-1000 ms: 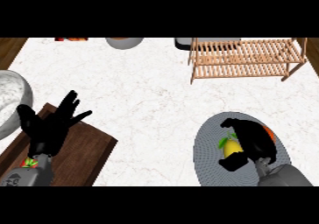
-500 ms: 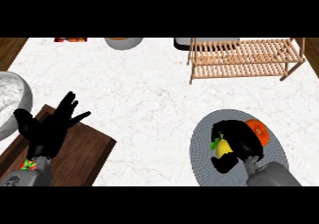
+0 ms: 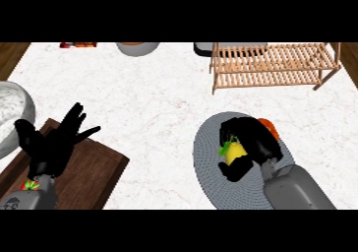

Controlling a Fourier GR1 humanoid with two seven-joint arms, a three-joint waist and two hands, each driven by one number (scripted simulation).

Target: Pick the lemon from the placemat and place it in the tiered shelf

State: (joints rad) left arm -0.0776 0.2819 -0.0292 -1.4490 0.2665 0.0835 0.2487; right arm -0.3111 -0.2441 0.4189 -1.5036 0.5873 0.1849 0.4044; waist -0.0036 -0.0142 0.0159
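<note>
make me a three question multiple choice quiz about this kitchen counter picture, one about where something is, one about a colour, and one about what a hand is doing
1. Where does the wooden shelf stand?
A. at the far right of the counter
B. on the placemat
C. under the left hand

2. What colour is the fruit in the right hand?
A. purple
B. yellow
C. white

3. How is the left hand held?
A. curled round a cup
B. pressed flat on the shelf
C. open, fingers spread, above the dark wooden board

Answers:
1. A: the shelf sits near the counter's upper right corner, apart from the grey placemat.
2. B: the lemon shows yellow between the curled black fingers.
3. C: its fingers are straight and hold nothing, over the board.
</note>
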